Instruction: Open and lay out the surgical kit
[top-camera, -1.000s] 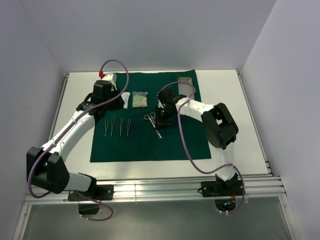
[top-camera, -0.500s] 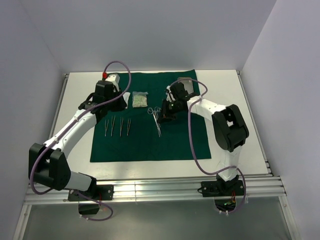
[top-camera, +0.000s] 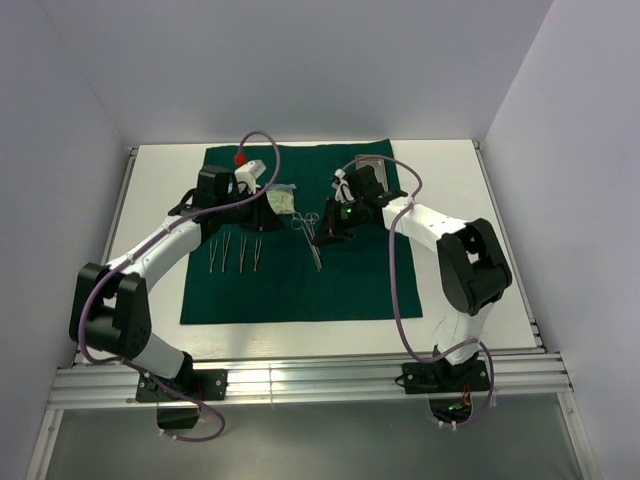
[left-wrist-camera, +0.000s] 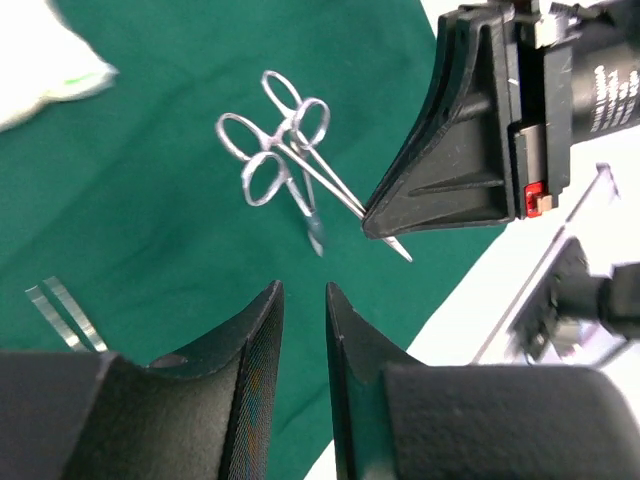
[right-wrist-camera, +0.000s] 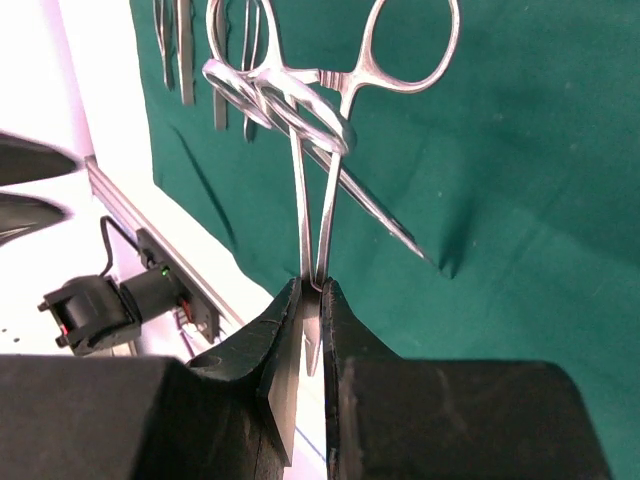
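Note:
The dark green cloth (top-camera: 300, 285) lies spread flat on the table. My right gripper (right-wrist-camera: 312, 290) is shut on the tip end of one steel clamp (right-wrist-camera: 310, 200), whose ring handles point away from the wrist. A second clamp (right-wrist-camera: 385, 218) lies crossed beneath it on the cloth. In the top view this pair (top-camera: 308, 232) is at the cloth's middle, beside my right gripper (top-camera: 325, 232). My left gripper (left-wrist-camera: 303, 290) hovers left of them, its jaws narrowly open and empty. Pale packets (top-camera: 283, 199) lie by it. Several tweezers (top-camera: 235, 252) are lined up at the left. The steel tray (top-camera: 372, 163) is partly hidden.
White table surface (top-camera: 470, 230) surrounds the cloth, bounded by grey walls on three sides. An aluminium rail (top-camera: 320, 375) carries both arm bases along the near edge. The two grippers are close together over the cloth's upper middle.
My left gripper has swung right, from the cloth's left edge to beside the packets. My right gripper has shifted slightly up with the clamp, and its elbow has moved right.

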